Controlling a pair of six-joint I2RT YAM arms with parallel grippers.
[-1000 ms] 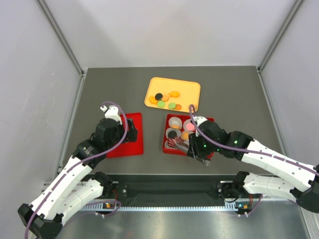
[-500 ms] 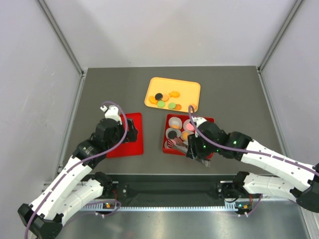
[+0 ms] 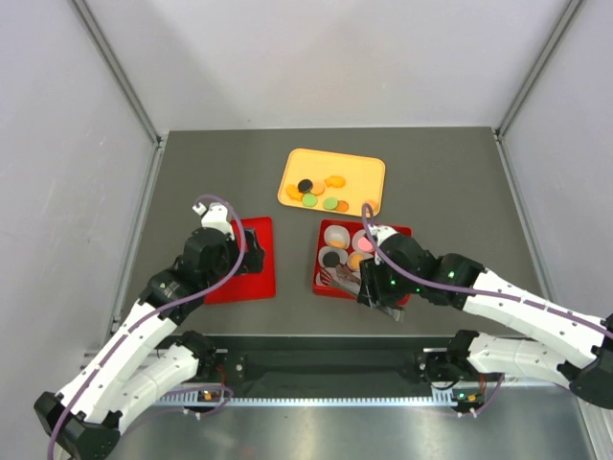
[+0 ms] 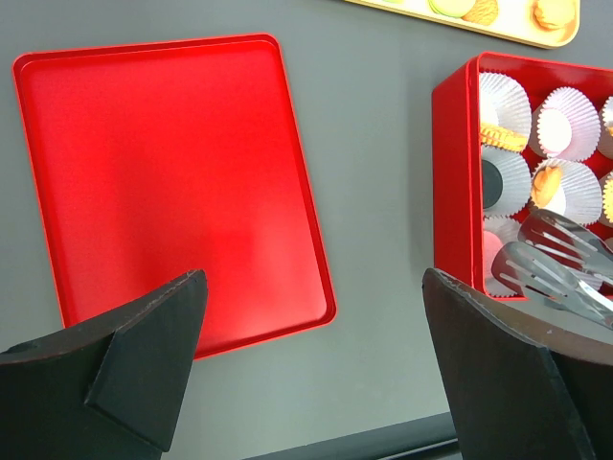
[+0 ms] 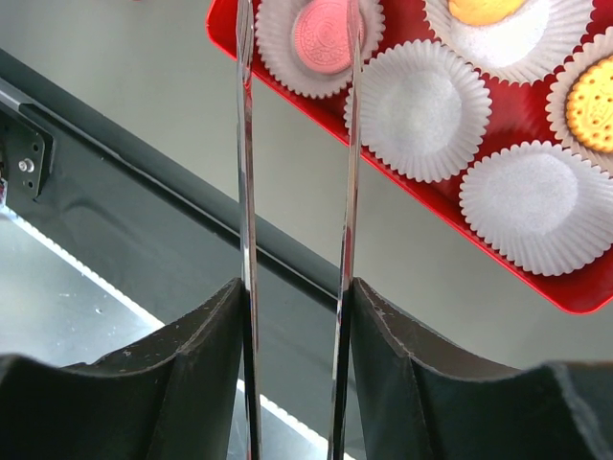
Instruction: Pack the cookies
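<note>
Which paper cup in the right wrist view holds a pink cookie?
The corner cup of the red box, seen between the tongs' blades, holds the pink cookie; other cups are empty or hold orange cookies.

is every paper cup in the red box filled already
No, two paper cups in the red box are empty, showing only white.

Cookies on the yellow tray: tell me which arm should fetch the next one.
Right. The right gripper grips the tongs, tips over the red box beside the yellow tray of cookies. The left gripper hangs open and empty over the flat red tray.
</note>
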